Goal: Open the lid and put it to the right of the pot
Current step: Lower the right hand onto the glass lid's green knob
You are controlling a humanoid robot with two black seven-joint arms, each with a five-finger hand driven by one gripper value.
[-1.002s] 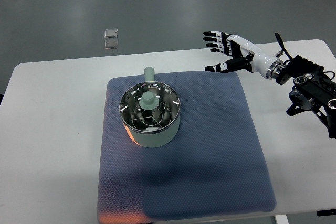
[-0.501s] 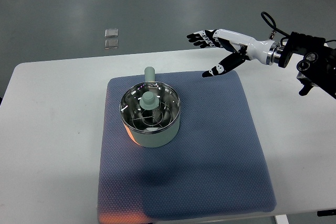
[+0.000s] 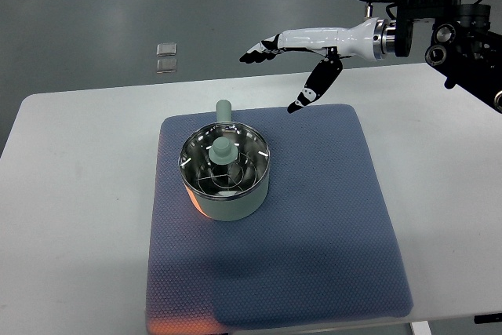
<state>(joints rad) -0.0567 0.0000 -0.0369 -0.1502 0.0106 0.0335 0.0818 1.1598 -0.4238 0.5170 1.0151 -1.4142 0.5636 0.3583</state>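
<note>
Your right hand [image 3: 302, 56] hangs spread and empty, beyond and right of the pot [image 3: 226, 178]; descend squarely over the lid knob [image 3: 221, 149] before closing.

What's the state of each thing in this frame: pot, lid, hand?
pot: upright on the blue mat, handle pointing to the far side.
glass lid: closed on the pot, knob untouched.
right hand: open, fingers spread, holding nothing, in the air above the mat's far edge.

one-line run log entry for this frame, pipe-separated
phase: approach | right hand: open, empty, above mat's far edge | lid: on pot | mat: bare right of pot | left: absent
</note>
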